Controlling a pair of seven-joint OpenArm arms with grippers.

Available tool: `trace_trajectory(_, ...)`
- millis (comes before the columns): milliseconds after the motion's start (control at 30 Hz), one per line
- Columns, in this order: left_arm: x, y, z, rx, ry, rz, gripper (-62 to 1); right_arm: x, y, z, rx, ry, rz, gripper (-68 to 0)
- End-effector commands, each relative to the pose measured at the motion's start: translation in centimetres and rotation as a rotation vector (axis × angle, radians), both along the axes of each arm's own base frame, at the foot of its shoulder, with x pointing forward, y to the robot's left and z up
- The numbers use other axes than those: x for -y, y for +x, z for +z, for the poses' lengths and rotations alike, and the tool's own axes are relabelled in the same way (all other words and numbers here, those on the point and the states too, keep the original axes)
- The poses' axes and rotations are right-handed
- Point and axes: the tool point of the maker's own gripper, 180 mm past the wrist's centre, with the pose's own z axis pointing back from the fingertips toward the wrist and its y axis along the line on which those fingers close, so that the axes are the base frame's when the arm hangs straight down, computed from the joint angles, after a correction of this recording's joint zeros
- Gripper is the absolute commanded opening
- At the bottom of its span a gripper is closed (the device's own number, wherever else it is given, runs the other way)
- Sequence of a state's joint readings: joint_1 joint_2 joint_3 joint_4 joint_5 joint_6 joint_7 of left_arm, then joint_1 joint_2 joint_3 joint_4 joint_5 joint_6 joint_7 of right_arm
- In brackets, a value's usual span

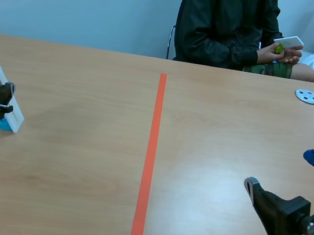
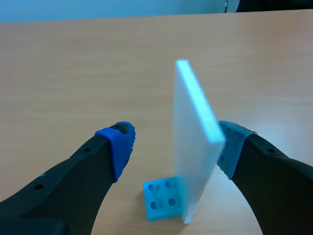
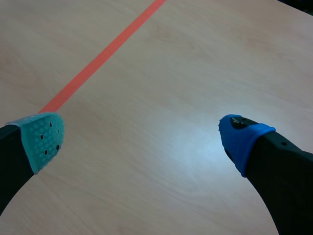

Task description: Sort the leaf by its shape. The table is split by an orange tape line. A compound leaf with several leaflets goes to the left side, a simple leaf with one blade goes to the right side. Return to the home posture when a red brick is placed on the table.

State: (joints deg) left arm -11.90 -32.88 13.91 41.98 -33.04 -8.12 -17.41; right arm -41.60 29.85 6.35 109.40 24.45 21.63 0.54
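A pale wooden counter point(image 1: 65, 186) is split from near to far by an orange tape line point(image 1: 151, 152). At its far-left edge stands a white rectangular card point(image 2: 193, 132), upright but leaning a little, fixed on a small light-blue studded brick point(image 2: 161, 198) that rests on the counter; this places the card well to the left of the tape. What is printed on the card cannot be made out in any view.

The left end effector point(image 2: 176, 144) sits low around the card with its fingers spread wide. One blue pad stands clearly apart from the card's face with bare counter between them; the other pad is right at the card's opposite edge, and contact there cannot be judged; nothing is clamped.

The right end effector point(image 3: 146, 142) hangs over the near-right part of the counter, right of the tape; its fingers are wide apart, with only bare wood beneath them.

A grey round metal disc with holes point(image 1: 307, 96) lies on the far-right part of the counter. Beyond the far edge sits a person in a dark jacket point(image 1: 228, 28); the person's hand point(image 1: 283, 55) holds another white card point(image 1: 289, 41) with a small green thing point(image 1: 279, 49) against it.
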Motion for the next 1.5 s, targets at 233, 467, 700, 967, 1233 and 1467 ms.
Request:
trace_trajectory(233, 1.2, 0.2, 3.7, 0.106, 0.045, -0.012, -22.2, 0.0, 0.6, 1.0, 0.037, 0.008, -0.004, 0.4)
trace_trajectory(467, -0.4, 1.0, 6.6, 0.138, 0.078, 0.052, -14.3, 0.0, 0.6, 1.0, 0.037, 0.008, -0.004, 0.4)
trace_trajectory(700, 1.6, 0.0, 9.3, 0.093, 0.079, -0.028, -14.3, 0.0, 0.6, 1.0, 0.037, 0.008, -0.004, 0.4)
trace_trajectory(967, 12.2, -5.4, 12.4, 0.113, 0.056, -0.403, -13.6, 0.0, 0.6, 1.0, 0.037, 0.008, -0.004, 0.4)
trace_trajectory(1233, 19.1, -12.1, 12.4, 0.071, -0.006, -0.661, 1.4, 0.0, 0.6, 1.0, 0.037, 0.008, -0.004, 0.4)
trace_trajectory(1467, 20.8, -15.2, 10.6, 0.000, -0.139, -0.672, 1.4, 0.0, 0.6, 1.0, 0.038, 0.008, -0.004, 0.4)
